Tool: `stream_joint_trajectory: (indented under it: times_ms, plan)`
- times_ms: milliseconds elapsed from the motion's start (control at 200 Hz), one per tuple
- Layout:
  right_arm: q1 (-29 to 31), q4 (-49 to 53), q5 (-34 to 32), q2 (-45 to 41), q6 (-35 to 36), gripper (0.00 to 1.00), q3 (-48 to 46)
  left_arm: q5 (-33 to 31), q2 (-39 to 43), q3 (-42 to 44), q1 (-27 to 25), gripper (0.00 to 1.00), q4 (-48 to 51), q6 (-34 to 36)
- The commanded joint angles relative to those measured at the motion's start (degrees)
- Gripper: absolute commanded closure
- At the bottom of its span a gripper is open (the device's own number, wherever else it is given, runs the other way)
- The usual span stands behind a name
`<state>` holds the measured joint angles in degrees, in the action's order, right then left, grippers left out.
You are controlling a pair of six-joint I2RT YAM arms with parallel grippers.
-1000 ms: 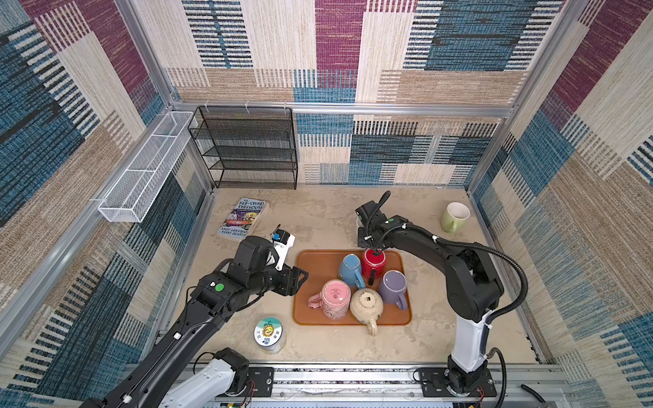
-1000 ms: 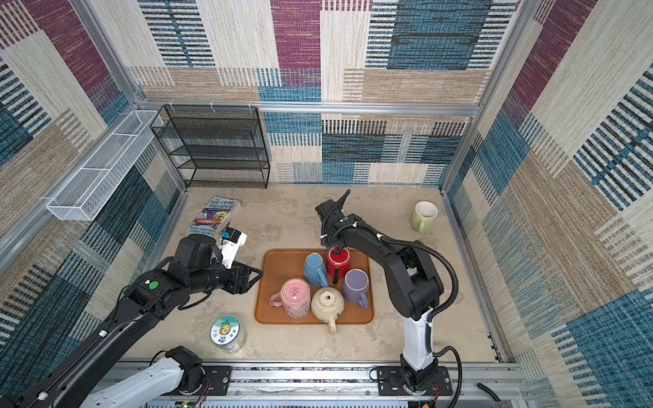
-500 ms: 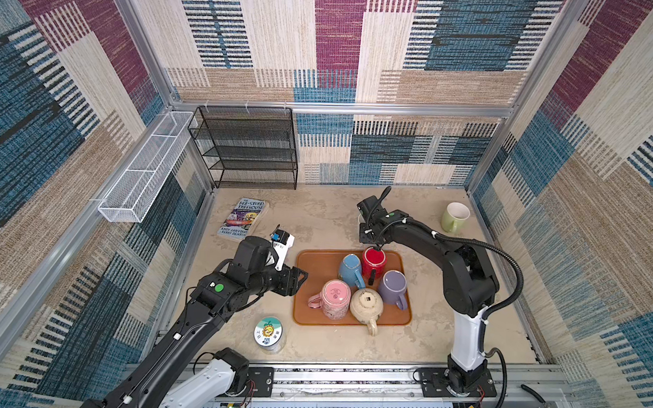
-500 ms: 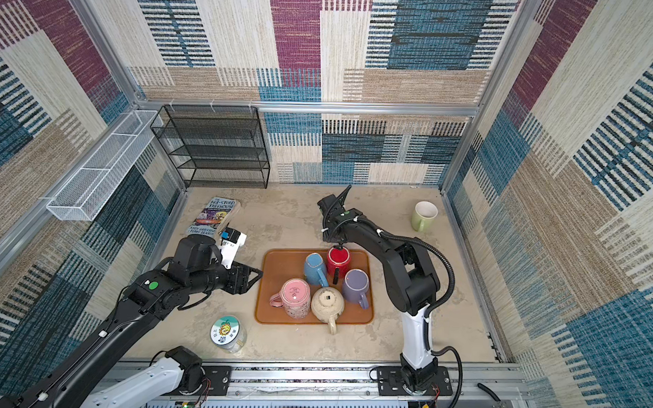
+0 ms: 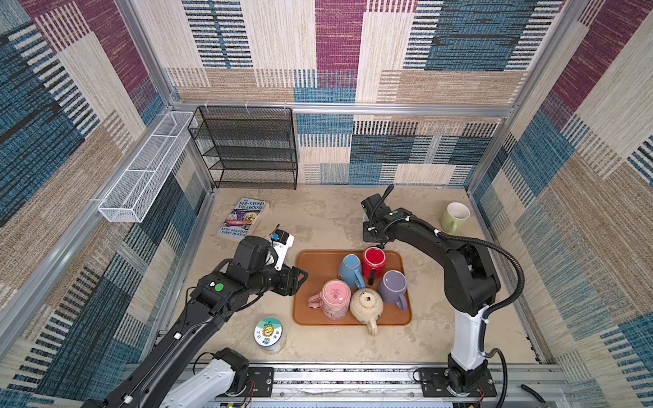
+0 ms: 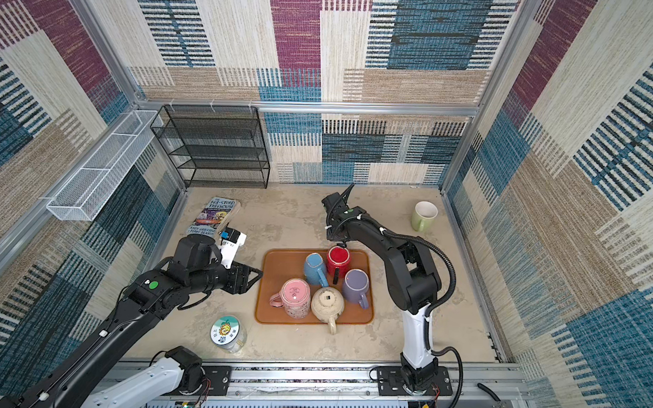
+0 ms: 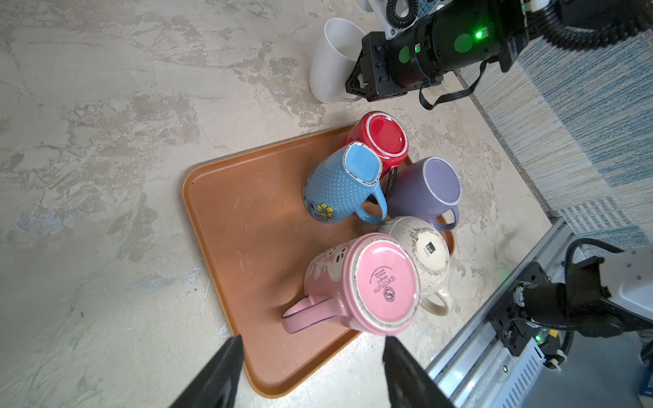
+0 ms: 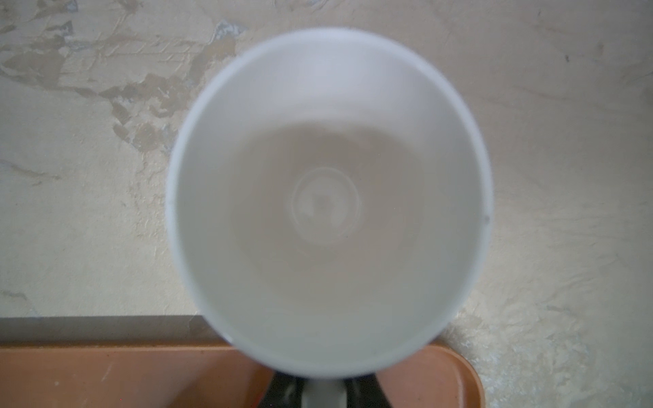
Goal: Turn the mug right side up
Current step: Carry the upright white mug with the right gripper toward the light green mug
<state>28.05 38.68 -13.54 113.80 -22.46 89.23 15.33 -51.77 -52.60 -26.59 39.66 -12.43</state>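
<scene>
The mottled beige tabletop [image 5: 317, 219] carries an orange tray [image 5: 317, 272] near its front middle. The right arm [image 5: 428, 242] reaches past the tray's far edge. The right gripper [image 8: 323, 394] points down at a slant, jaws closed on the handle of the white mug [image 8: 328, 197].

That mug sits mouth up directly beneath the wrist. The right wrist view looks into its empty bowl, with the handle pinched at the frame's edge and the tray's rim just beside it. In the left wrist view the white mug [image 7: 330, 67] is just beyond the tray's far edge, near the red mug [image 7: 383, 141]. Its foot seems to touch the table, though I cannot tell for sure.

The left gripper [image 7: 311, 341] hangs well above the tray's left edge. Its jaws are spread wide with nothing between them, aimed toward the pink mug [image 7: 367, 286]. It is well apart from the white mug.

Five mugs stand bottom up, bunched on the tray's right half: the pink mug, a cream mug [image 5: 366, 307], a purple mug [image 5: 393, 287], a blue mug [image 5: 350, 267] and the red mug. A green mug [image 5: 454, 217] stands mouth up by the right wall.

In both top views the right arm's wrist covers the white mug almost wholly. The right wrist view shows it blurred, and only stubs of the gripper's fingers show there. The red mug's handle shows between the blue and purple mugs.
</scene>
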Motion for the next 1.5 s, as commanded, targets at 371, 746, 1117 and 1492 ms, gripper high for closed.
stream_joint_trajectory:
  times_ms: [371,746,1117,1492]
  plan:
    - [-7.42,-3.06,-0.33,-13.83,9.92,1.00,-8.21,2.16,-0.25,0.27,0.13,0.33,-1.34,0.12]
    - [-17.52,-6.19,2.93,-20.62,15.95,1.00,-17.18,2.77,-1.00,0.39,0.13,0.33,-1.52,0.03]
    - [-23.37,-10.15,5.00,-18.85,17.05,1.00,-19.76,1.90,-1.69,0.48,0.13,0.33,-1.43,0.10]
    - [-25.28,-12.16,5.10,-15.09,18.59,1.00,-20.53,1.27,-2.62,0.23,0.18,0.33,-0.99,0.25]
